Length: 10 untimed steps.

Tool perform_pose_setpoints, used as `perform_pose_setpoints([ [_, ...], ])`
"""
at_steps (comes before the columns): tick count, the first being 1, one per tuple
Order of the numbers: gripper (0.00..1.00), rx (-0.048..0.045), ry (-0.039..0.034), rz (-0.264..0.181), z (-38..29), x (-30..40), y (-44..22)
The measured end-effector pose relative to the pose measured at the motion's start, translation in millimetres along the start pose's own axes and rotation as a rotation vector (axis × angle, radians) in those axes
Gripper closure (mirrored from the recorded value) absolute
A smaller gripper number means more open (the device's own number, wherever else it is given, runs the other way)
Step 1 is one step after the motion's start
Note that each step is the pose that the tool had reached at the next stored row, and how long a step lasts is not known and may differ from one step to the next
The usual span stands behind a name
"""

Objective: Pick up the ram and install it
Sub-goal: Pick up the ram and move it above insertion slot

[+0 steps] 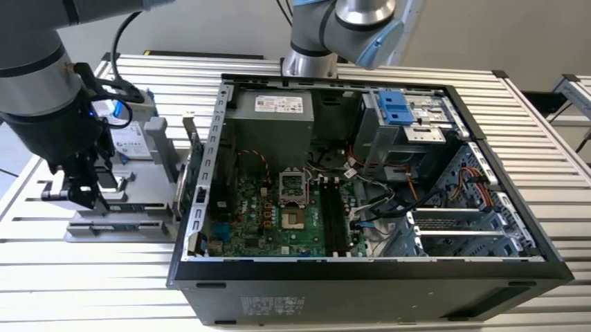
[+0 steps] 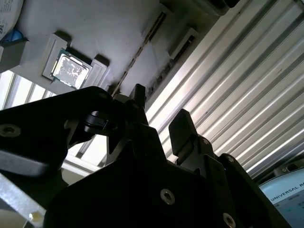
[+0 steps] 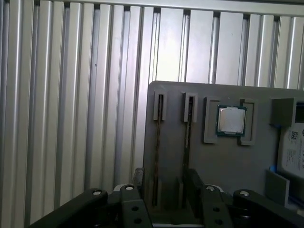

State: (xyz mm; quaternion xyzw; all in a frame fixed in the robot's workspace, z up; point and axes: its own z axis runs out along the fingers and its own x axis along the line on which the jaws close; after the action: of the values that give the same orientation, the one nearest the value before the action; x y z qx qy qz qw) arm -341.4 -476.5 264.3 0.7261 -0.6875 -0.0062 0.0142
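Two open fingers of the tool (image 3: 165, 183) hang spread, holding nothing, above the gray holder (image 3: 228, 161) on the table (image 3: 71, 95). The ram (image 3: 159, 142) stands on edge in a holder slot, seen as a thin dark strip. Likely light, stiff, fragile; pinch its flat faces mid-length.

An open computer case (image 1: 369, 294) and, at the exterior view's left, a grey parts holder (image 1: 111, 232) are being carried by the ribbed metal worktop (image 1: 83, 290).
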Motion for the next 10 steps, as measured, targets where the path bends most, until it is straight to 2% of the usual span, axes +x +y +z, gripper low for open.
perform_pose_setpoints([
  [10, 0.00, -0.0003, 0.0041, -0.001, 8.1, -0.2, 2.3],
])
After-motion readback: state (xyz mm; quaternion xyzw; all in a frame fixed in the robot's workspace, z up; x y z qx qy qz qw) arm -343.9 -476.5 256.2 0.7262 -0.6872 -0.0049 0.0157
